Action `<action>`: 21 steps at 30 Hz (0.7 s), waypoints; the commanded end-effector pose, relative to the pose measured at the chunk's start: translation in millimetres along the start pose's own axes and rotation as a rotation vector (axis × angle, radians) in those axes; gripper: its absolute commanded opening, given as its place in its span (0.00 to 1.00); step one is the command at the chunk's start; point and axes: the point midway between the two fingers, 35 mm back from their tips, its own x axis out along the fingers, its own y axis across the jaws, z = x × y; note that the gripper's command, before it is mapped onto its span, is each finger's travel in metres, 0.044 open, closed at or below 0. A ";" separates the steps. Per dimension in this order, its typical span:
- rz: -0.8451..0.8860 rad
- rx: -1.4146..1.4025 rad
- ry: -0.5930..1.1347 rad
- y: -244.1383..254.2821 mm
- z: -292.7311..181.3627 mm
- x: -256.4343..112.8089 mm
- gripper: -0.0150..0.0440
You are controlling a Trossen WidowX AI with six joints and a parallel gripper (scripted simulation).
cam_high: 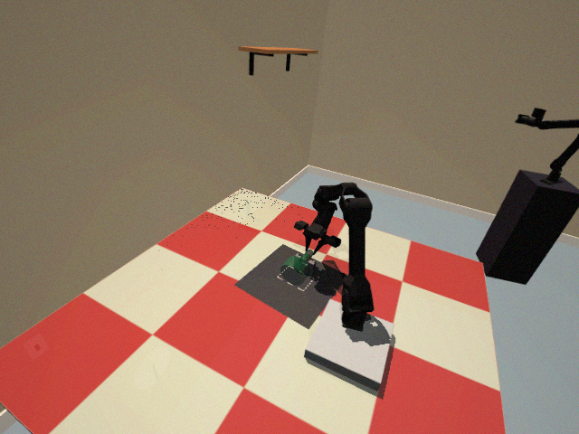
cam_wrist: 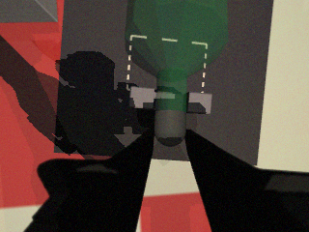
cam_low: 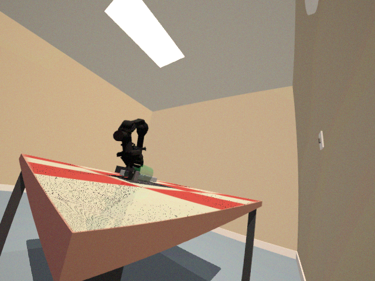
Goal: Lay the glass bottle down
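Gripping 1 green glass bottle [cam_high: 295,263] [cam_low: 146,171] [cam_wrist: 176,43]; claw [cam_high: 308,252] [cam_low: 133,175] [cam_wrist: 169,132] pinches its neck.

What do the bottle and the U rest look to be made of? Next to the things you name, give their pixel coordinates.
Bottle [cam_high: 293,263] [cam_low: 146,171] [cam_wrist: 176,41]: green glass, going by its see-through body; the dashed outline shows through. Finish looks fairly smooth, with faceted shading.
Rest [cam_wrist: 200,102]: light grey, opaque, matte, no strong highlights; perhaps plastic or painted metal, can't tell which.

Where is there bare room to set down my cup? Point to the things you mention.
Seemingly on the checkered tabletop [cam_high: 201,345] left of the white slab [cam_high: 350,345] in the top view. It's crowded on the dark mat [cam_high: 261,280], where the black pincer [cam_high: 309,253] [cam_wrist: 169,132] grips the green glass bottle [cam_high: 293,263] [cam_wrist: 176,43].
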 end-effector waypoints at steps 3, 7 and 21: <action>0.001 -0.001 -0.001 -0.2 -0.7 3.2 0.46; -0.001 0.000 0.000 -0.1 -0.9 3.7 0.46; -0.006 0.000 0.008 0.2 -1.4 5.6 0.46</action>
